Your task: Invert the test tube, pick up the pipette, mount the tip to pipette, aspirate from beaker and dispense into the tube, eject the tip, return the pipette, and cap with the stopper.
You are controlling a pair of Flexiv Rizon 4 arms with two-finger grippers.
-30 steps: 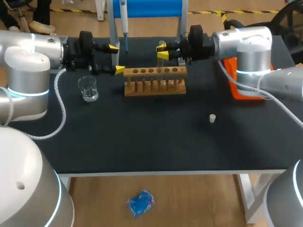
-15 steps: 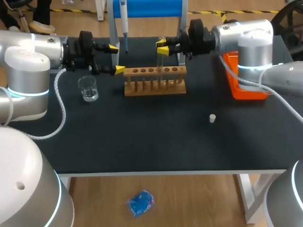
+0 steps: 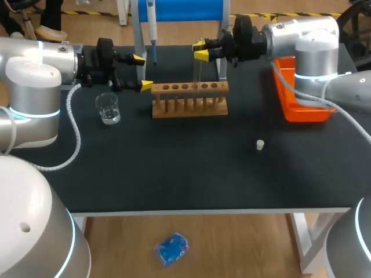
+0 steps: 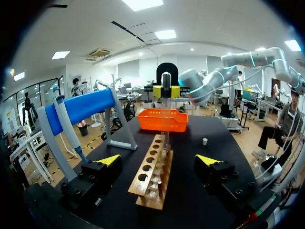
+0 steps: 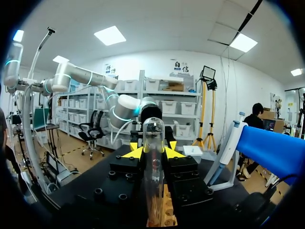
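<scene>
Holding the tube: the right gripper (image 3: 201,52) has its yellow-tipped fingers closed to a narrow gap on the test tube (image 3: 197,72). It pinches the glass from two sides near the upper end, above the wooden rack (image 3: 188,108).
Test tube: upright over the right half of the rack, rounded closed end up, lower end at the rack's top board. Whether it is clear of its hole I cannot tell.
Handling: thin clear glass, so probably light, stiff, slick and easy to break. A gentle pinch near the end looks right, with the tube kept straight while it is close to the hole.
Left gripper (image 3: 142,72): fingers spread wide at the left end of the rack, holding nothing. Whether they touch the rack I cannot tell.
Beaker (image 3: 108,108): left of the rack.
Stopper (image 3: 261,145): in front of the rack, to the right, well apart.
</scene>
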